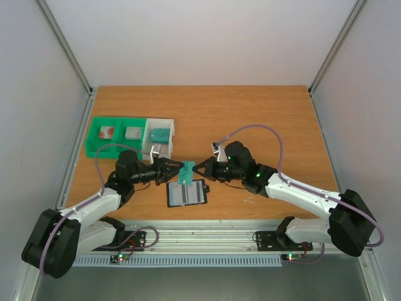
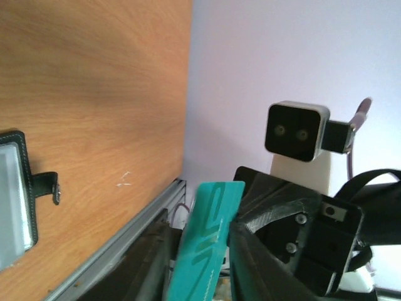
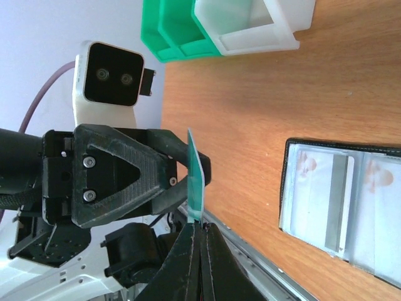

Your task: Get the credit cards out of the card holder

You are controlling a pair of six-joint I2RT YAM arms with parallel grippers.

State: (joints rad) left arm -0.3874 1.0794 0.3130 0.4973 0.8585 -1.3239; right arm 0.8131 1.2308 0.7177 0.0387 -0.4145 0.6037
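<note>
In right end effector (image 3: 199, 226), teal card (image 3: 197, 175)

- One teal credit card (image 1: 187, 173) is counted between the grippers.
- One card holder (image 1: 187, 194) is counted. Two clear pockets (image 3: 313, 194) are seen in it, but the number of cards inside cannot be told.
- Two arms are counted: the left arm (image 1: 94, 204) and the right arm (image 1: 307, 195).
- Two grippers are counted: the left gripper (image 1: 178, 170) and the right gripper (image 1: 197, 169).
- Two purple cables (image 1: 279, 141) are seen, one per arm.
- Two trays are counted: one green tray (image 1: 93, 145) with two compartments and one white tray (image 1: 173, 130).
- Three small items are made out in the trays: one reddish item (image 1: 106, 132), one grey item (image 1: 132, 132) and one teal item (image 1: 160, 134).
- One wooden table (image 1: 250, 113) is counted.
</note>
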